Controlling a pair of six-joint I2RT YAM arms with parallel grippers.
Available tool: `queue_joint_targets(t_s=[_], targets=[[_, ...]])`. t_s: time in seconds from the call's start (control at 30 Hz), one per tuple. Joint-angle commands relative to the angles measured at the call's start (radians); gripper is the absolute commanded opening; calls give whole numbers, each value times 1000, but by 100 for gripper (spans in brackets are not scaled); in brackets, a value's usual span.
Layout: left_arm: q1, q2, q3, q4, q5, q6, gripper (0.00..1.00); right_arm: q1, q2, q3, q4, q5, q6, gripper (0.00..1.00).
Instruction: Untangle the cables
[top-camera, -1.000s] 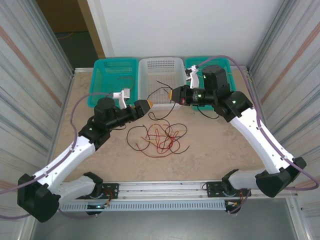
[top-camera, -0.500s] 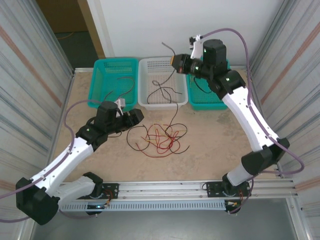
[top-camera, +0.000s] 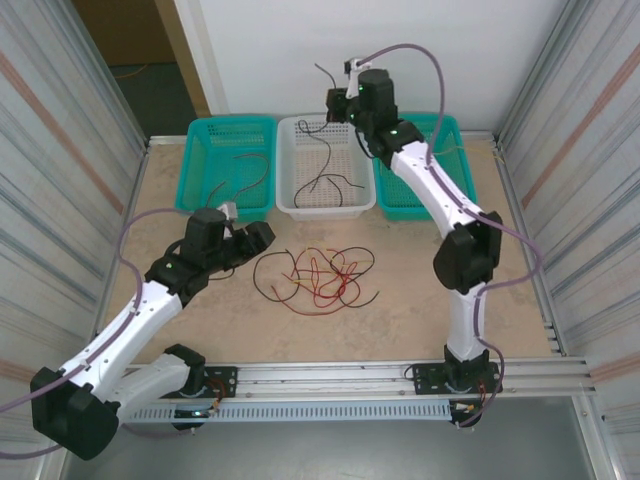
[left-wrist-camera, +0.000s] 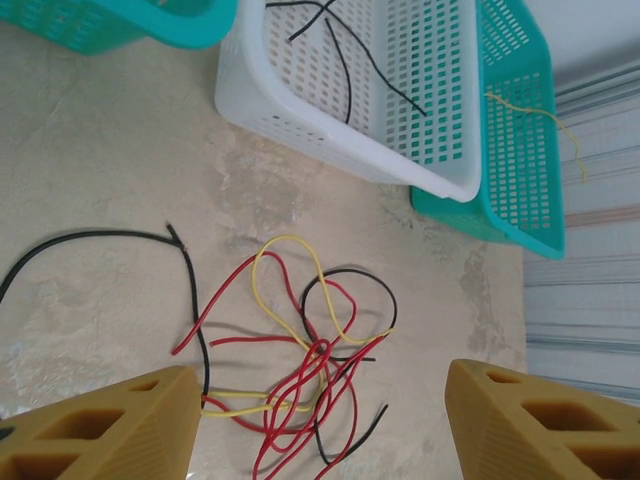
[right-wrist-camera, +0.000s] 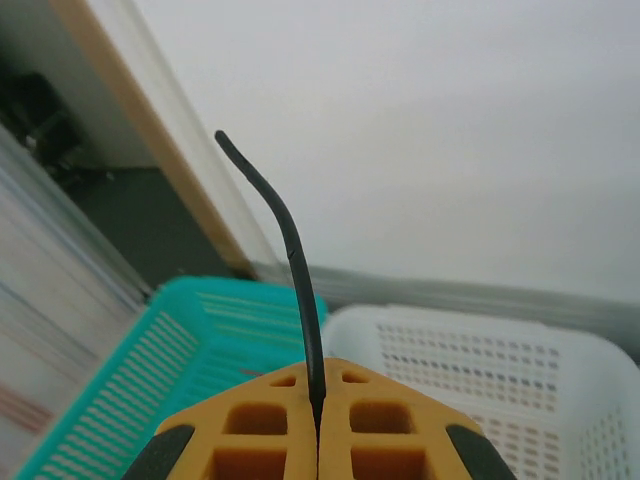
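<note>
Top external: right hand (top-camera: 335, 101), cable (top-camera: 323, 75) higher

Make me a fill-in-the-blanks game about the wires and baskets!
1. The right hand pinches a ___ cable.
2. That cable dangles into the middle basket, which is ___.
3. The left hand hangs open above a tangle of black, yellow and ___ cables.
4. A lone ___ wire lies in the right teal basket.

Missing words: black, white, red, yellow.
</note>
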Motion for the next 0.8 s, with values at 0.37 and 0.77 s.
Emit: queue_joint_targets(t_s=[0.37,0.77], targets=[[22,-16,18,-131,-61,1,68,5,-300,-571,7,-84,221,56],[20,150,86,-213,67,25,61,181,-688,-875,-294,-78,306,58]])
